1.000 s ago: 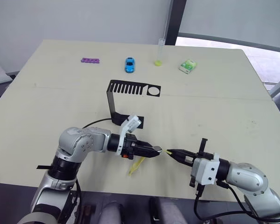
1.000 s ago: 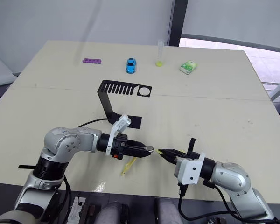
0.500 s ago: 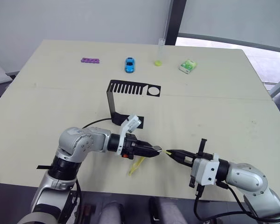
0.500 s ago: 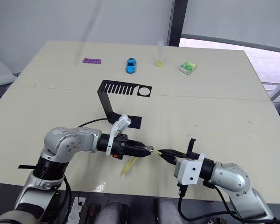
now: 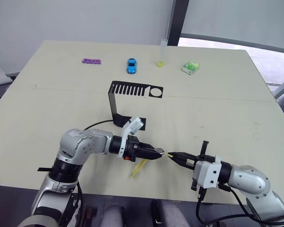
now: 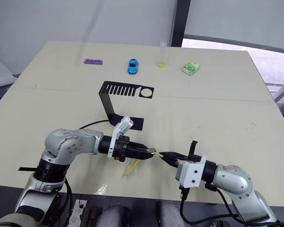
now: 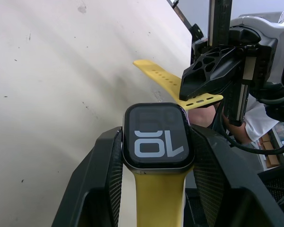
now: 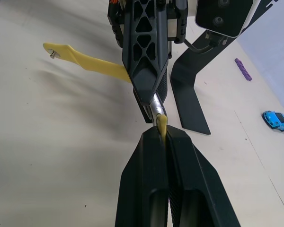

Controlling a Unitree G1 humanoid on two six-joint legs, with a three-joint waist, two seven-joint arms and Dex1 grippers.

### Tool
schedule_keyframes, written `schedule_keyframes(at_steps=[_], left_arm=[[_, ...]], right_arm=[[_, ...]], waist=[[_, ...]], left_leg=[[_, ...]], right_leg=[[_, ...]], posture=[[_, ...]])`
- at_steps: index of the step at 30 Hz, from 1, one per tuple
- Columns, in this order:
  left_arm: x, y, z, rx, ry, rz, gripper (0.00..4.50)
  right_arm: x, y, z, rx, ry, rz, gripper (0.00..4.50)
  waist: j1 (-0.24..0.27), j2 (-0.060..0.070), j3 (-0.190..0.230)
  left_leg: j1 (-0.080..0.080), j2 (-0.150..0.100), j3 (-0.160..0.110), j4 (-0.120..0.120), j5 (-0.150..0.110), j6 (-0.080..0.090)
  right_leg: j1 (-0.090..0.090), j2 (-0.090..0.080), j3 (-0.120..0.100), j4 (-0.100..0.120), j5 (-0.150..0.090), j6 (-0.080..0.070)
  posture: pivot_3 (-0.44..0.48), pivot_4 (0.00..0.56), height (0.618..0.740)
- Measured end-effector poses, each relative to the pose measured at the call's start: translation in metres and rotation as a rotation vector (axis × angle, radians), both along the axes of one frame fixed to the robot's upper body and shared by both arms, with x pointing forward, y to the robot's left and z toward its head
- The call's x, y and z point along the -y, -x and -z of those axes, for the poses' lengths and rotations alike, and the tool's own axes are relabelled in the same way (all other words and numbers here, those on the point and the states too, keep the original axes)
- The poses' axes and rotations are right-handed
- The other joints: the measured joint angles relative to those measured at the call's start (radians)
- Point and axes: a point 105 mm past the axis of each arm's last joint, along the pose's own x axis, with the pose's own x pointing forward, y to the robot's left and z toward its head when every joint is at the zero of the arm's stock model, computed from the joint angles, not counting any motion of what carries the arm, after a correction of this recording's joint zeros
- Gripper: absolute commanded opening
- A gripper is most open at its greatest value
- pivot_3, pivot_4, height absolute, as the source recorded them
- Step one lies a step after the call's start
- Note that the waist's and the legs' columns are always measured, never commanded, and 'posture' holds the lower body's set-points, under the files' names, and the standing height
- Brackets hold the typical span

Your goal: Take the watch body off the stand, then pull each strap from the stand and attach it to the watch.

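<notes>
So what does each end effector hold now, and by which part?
The left end effector clamps the watch body by its two sides, one strap already attached. The right end effector pinches the second strap near its end.

A pale beige worktop fills the scene, with a faint seam line running across it well beyond the fingers. Past its far edge stands a plain light grey wall, split by a dark vertical post. Bright daylight falls on the floor beyond the far right corner.
</notes>
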Motion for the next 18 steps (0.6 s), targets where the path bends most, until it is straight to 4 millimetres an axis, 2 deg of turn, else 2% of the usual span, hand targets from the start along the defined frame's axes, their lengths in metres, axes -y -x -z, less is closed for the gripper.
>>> schedule_keyframes(at_steps=[18], left_arm=[[-0.0002, -0.0003, 0.0000, 0.002, -0.001, -0.002, 1.60]], right_arm=[[-0.0003, -0.0005, -0.0005, 0.008, 0.000, -0.005, 0.00]], waist=[[0.000, 0.000, 0.000]], left_leg=[[0.000, 0.000, 0.000, 0.000, 0.000, 0.000]], right_leg=[[0.000, 0.000, 0.000, 0.000, 0.000, 0.000]], posture=[[0.000, 0.150, 0.740]])
